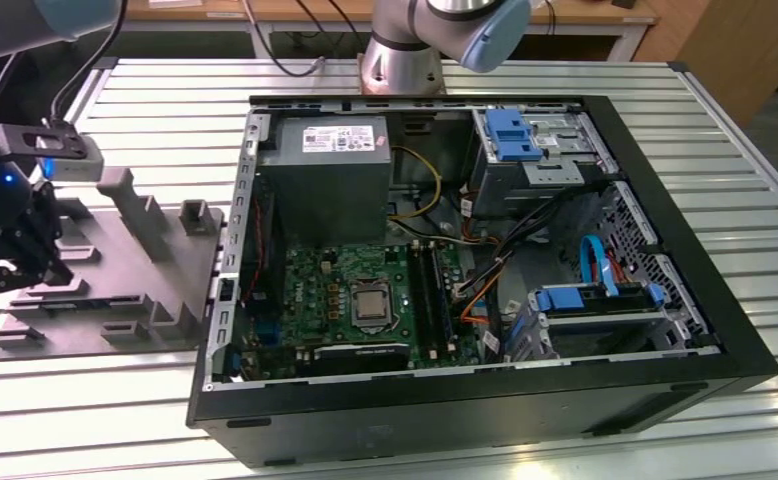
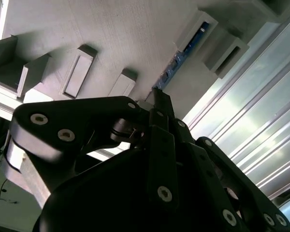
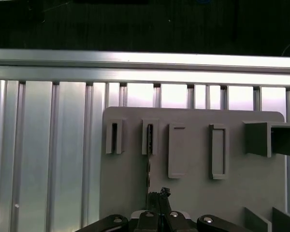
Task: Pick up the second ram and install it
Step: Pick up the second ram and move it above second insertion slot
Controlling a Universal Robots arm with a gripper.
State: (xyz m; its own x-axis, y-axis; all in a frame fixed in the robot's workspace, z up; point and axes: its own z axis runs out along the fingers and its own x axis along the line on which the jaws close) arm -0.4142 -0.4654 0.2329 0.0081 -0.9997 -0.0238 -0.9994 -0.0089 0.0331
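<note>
Exterior view gives me slatted table (image 1: 162, 90), open computer case (image 1: 709, 350) at centre, grey fixture (image 1: 109, 300) at exterior view's left, gripper (image 1: 0, 262) low over it. Both wrist views add detail: second ram (image 3: 148, 159) (image 2: 186, 50) on edge in fixture slot, jaws together, holding nothing.

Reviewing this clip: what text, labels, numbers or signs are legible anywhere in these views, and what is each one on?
Nothing can be quoted.
White label on the power supply in the exterior view: it carries print, too small to read.
Ram stick standing in the grey fixture: no markings can be made out in either wrist view.
Grey fixture: plain, no text.
</note>
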